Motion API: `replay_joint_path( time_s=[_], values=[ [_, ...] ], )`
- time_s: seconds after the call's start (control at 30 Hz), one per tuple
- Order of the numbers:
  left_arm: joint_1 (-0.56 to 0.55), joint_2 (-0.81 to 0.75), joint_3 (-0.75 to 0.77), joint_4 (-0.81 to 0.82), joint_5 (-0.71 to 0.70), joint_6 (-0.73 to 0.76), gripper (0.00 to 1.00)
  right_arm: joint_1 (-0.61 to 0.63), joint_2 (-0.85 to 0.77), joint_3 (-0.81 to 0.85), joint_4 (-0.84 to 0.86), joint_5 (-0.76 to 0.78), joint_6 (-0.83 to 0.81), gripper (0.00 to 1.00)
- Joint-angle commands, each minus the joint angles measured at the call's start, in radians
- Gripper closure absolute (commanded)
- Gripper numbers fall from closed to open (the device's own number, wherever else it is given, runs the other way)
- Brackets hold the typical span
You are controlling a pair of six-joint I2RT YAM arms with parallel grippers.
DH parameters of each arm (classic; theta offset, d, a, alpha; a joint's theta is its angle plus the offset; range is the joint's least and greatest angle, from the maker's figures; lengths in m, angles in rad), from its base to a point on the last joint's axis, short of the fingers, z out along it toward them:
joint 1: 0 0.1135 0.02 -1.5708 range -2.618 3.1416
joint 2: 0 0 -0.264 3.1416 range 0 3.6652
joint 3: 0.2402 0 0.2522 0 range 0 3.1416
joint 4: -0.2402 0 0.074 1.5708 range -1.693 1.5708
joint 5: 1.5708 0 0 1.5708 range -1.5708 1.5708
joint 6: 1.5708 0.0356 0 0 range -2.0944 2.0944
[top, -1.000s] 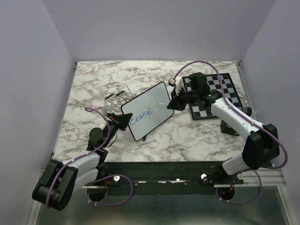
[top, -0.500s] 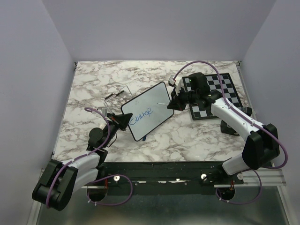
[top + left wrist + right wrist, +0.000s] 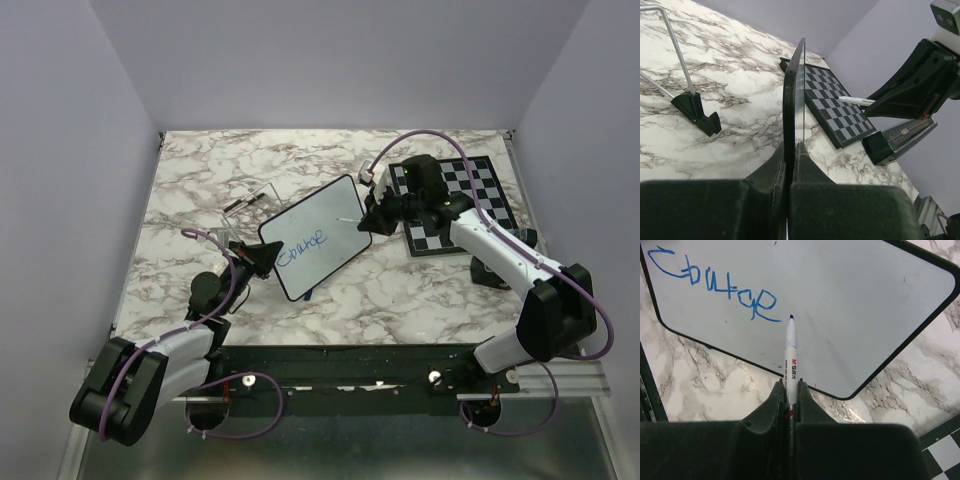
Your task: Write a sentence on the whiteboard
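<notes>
**On the table: whiteboard clamped, marker at the writing**

Across the marbled table (image 3: 400, 290), two boards take up the middle and the far right. Larger of the two is the black-and-white chessboard (image 3: 480, 190), which lies flat at the far right with the right arm reaching over its near-left part. Just left of it, at mid-table, is the whiteboard (image 3: 330, 215), turned on the diagonal so that one corner points toward the arms' bases.

At that board's near-left edge the left pincer (image 3: 262, 257) is clenched on the black frame. The left wrist view shows the board edge-on, pinched between the two fingers (image 3: 775, 170). Whether the rest of the board rests on the table or is raised off it, I cannot tell.

Behind the whiteboard on its left stands a wire stand (image 3: 250, 205), apart from the board, its black foot on the table.

From the board's right side the right pincer (image 3: 372, 218) is clenched around a white marker (image 3: 790, 347), which points out over the white surface. Its dark tip sits just past the tail of the last letter; whether it touches the board I cannot tell.

Smallest is the blue lettering (image 3: 715, 287), one uneven line on the board's near-left part.
</notes>
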Motion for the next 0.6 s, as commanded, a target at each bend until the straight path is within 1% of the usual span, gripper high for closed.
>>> replay_joint_path(
  time_s=[0.0, 0.33, 0.57],
  values=[
    [-0.009, 0.039, -0.003, 0.019, 0.038, 0.011, 1.0, -0.006, 0.022, 0.013, 0.059, 0.042, 0.012, 1.0],
    [-0.009, 0.044, -0.007, 0.028, 0.026, 0.0, 1.0, -0.001, 0.079, 0.019, 0.118, 0.088, 0.062, 1.0],
    [-0.009, 0.05, -0.009, 0.035, 0.021, -0.003, 1.0, 0.026, 0.1, 0.014, 0.165, 0.118, 0.108, 0.99]
  ],
)
